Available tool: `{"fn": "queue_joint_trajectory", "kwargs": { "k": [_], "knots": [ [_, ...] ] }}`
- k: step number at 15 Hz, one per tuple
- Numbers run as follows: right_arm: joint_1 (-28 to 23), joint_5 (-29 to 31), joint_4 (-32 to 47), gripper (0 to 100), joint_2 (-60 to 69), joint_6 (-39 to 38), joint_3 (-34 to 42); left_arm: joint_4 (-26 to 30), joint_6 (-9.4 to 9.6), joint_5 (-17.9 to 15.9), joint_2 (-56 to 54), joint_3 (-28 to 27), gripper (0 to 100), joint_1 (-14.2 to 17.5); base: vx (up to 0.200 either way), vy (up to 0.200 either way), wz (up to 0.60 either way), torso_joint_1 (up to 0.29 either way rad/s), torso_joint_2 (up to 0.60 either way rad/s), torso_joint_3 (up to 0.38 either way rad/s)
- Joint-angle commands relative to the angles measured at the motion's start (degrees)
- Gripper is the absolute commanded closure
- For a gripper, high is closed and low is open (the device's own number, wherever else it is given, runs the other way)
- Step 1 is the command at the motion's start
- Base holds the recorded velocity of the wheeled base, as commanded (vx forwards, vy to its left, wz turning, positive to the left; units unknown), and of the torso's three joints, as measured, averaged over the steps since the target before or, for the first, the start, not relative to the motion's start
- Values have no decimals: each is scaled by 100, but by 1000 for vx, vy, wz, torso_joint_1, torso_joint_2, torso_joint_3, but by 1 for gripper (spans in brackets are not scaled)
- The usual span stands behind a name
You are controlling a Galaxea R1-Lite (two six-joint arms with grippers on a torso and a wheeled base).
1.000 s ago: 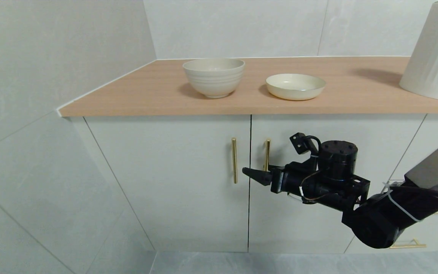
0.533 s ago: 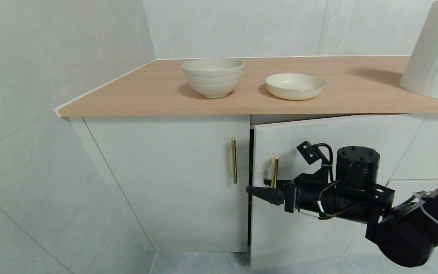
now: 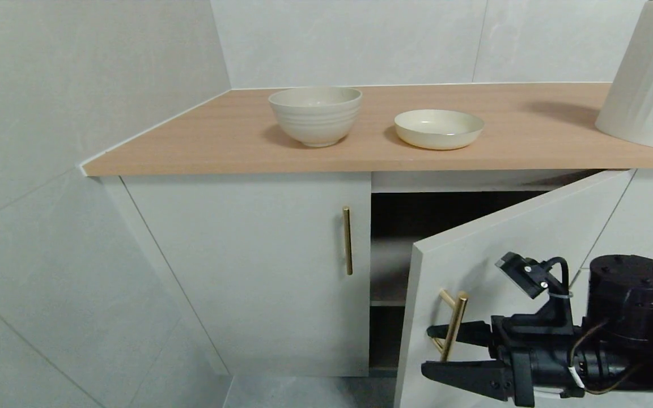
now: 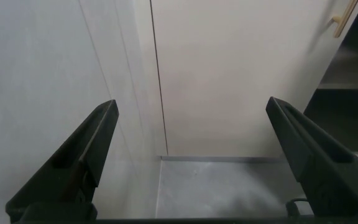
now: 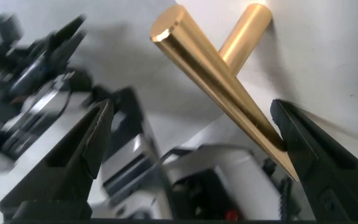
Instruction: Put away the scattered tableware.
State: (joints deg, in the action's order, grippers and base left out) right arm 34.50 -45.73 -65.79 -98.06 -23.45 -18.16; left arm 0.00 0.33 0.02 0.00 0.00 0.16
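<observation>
Cabinet door farther open than before, handle within spread right pincer, bowl well above.

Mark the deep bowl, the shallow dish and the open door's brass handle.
deep bowl (image 3: 315, 118): head view, middle of its ribbed outer wall.
shallow dish (image 3: 439, 126): head view, middle of its inside.
brass handle (image 3: 458, 310): head view, upper half of the bar.

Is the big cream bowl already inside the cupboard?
No, the deep cream ribbed bowl stands on the wooden countertop, beside the shallow cream dish.
</observation>
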Motion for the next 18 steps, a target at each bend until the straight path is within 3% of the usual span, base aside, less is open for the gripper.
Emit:
{"fn": "queue_joint_trajectory", "kwargs": {
  "k": [1, 4, 5, 8, 10, 12, 13, 14, 17, 18],
  "knots": [
    [22, -200, 14, 0, 384, -28, 384, 9, 108, -2, 0, 0, 0, 2, 0, 0, 0, 0, 0, 0],
    [13, -200, -4, 0, 551, 8, 480, -53, 169, 6, 0, -26, 0, 2, 0, 0, 0, 0, 0, 0],
    [13, -200, -4, 0, 586, 8, 480, -62, 169, -46, 0, -343, 0, 2, 0, 0, 0, 0, 0, 0],
    [13, -200, -4, 0, 630, 16, 533, 624, 143, -758, 1151, -2030, 0, -7, 0, 0, 0, 0, 0, 0],
    [13, -200, -74, 0, 622, 16, 604, 721, 152, -1453, 2962, -3050, 0, -7, 0, 0, 0, 0, 0, 0],
    [13, -209, -74, 0, 604, 16, 604, 686, 125, -1769, 4772, -3929, 0, -297, 0, 0, 0, 0, 0, 0],
    [13, -209, -74, 0, 595, 16, 612, 659, -24, -1778, 5546, -4201, 0, -622, 0, 0, 0, 0, 0, 0],
    [13, -209, -74, 0, 595, 25, 612, 475, -341, -1778, 6144, -4307, 0, -1009, 0, 0, 0, 0, 0, 0],
    [22, -200, -74, 0, 551, 254, 647, -501, -1975, -1795, 7339, -4157, 0, -2732, 0, 0, 0, 0, 0, 0],
    [13, -200, -74, 0, 542, 262, 647, -527, -2010, -1795, 7365, -4148, 0, -2767, 0, 0, 0, 0, 0, 0]
  ]
}}
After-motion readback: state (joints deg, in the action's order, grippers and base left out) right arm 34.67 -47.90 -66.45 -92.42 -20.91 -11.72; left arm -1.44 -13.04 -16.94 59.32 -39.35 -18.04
